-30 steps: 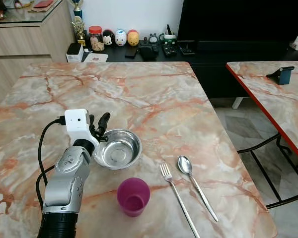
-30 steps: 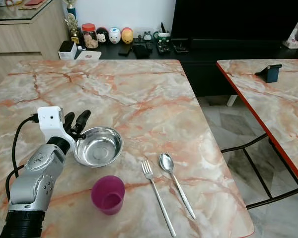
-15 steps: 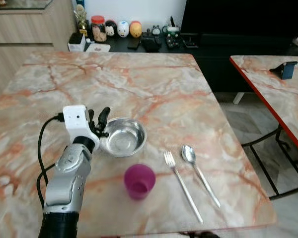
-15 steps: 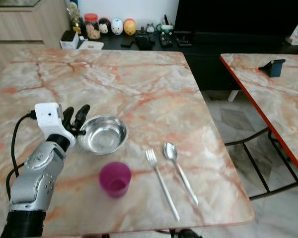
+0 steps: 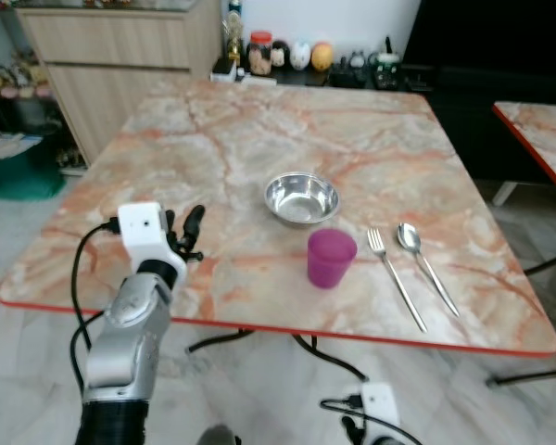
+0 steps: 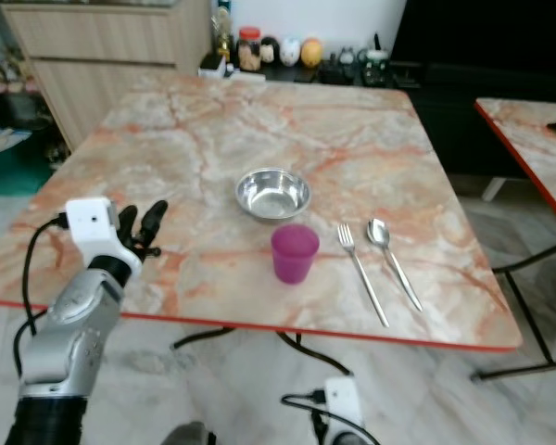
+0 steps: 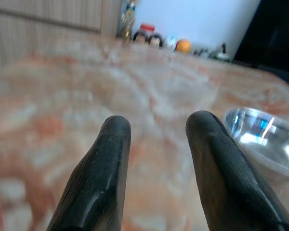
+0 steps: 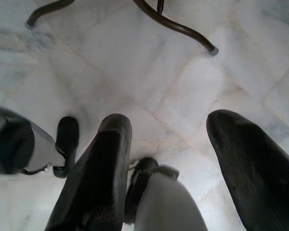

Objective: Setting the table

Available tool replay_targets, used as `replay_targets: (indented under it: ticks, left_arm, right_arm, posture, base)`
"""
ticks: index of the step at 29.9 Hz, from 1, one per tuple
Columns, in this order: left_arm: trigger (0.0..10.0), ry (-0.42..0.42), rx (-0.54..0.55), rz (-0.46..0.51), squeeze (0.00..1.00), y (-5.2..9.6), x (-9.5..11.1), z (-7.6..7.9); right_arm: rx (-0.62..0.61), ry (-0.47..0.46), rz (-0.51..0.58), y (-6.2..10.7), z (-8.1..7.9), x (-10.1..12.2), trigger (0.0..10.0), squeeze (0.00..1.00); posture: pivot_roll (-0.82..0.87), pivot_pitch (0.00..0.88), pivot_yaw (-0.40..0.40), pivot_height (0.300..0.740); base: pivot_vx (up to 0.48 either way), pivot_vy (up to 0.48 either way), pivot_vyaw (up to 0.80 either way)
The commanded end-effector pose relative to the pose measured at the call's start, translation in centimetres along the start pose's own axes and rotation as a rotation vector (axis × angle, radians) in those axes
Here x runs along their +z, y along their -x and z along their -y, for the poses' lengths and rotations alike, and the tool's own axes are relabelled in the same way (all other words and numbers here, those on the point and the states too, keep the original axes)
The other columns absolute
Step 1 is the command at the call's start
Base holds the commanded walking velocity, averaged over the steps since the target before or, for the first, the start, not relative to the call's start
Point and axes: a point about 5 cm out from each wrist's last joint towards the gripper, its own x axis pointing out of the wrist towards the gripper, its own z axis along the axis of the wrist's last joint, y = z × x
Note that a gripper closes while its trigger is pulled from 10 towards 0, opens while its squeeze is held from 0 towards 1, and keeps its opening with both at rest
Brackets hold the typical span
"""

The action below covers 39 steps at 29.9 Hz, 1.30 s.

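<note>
A steel bowl sits mid-table on the marble table. A purple cup stands just in front of it. To the cup's right lie a fork and a spoon, side by side. My left gripper is open and holds nothing, over the table's front left part, well left of the bowl. In the left wrist view its fingers point across the tabletop, with the bowl off to one side. My right gripper hangs open over the floor.
The table's red front edge is close to me, with dark legs beneath. A wooden cabinet stands back left, and a dark sideboard with jars and figurines behind. A second table is at the right. The white device with a cable over the floor is my right gripper.
The whole view has pulled back from the table, so the camera moved. My left gripper, earlier right beside the bowl's rim, is now well apart from it. The tableware has not shifted.
</note>
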Motion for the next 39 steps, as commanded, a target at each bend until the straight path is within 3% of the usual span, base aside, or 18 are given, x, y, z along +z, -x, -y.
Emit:
replay_targets:
  ticks: [1, 9, 16, 20, 25, 27, 39]
  left_arm:
    - [10.0, 0.002, -0.022, 0.065, 0.00, -0.4, 1.4, 1.0]
    - [10.0, -0.006, 0.016, 0.171, 0.00, -0.3, 3.3, 0.4]
    - [10.0, -0.110, 0.086, 0.175, 0.00, 0.3, 3.0, -1.3]
    - [10.0, -0.118, 0.071, 0.174, 0.00, 0.4, 2.7, -1.3]
    - [10.0, -0.066, -0.019, 0.128, 0.00, 0.3, 1.2, 0.1]
    - [10.0, -0.111, -0.040, 0.102, 0.00, 0.4, 0.1, 0.6]
    - [10.0, -0.157, 0.014, 0.095, 0.00, 1.5, -2.8, -0.2]
  right_arm:
    - [-0.034, 0.004, 0.018, 0.0, 1.2, 0.6, 10.0, 0.00]
    - [-0.036, -0.001, 0.019, 0.0, 1.2, 0.6, 10.0, 0.00]
    - [-0.038, -0.003, 0.019, 0.0, 1.2, 0.6, 10.0, 0.00]
    - [-0.038, -0.002, 0.019, 0.0, 1.2, 0.6, 10.0, 0.00]
    - [-0.047, -0.019, 0.030, 0.0, 1.2, 0.6, 10.0, 0.00]
    - [-0.050, -0.029, 0.037, 0.0, 1.2, 0.6, 10.0, 0.00]
    - [-0.057, -0.045, 0.052, 0.0, 1.3, 0.7, 10.0, 0.00]
  posture:
    - [0.10, 0.000, -0.073, 0.740]
    - [0.10, 0.000, -0.070, 0.740]
    - [0.10, 0.000, -0.070, 0.740]
    - [0.11, 0.000, -0.072, 0.740]
    - [0.10, 0.000, -0.070, 0.740]
    - [0.10, 0.000, -0.068, 0.740]
    - [0.10, 0.000, -0.075, 0.740]
  base:
    - [0.000, 0.000, 0.00]
    - [0.000, 0.000, 0.00]
    - [0.000, 0.000, 0.00]
    - [0.000, 0.000, 0.00]
    - [0.000, 0.000, 0.00]
    - [0.000, 0.000, 0.00]
    - [0.000, 0.000, 0.00]
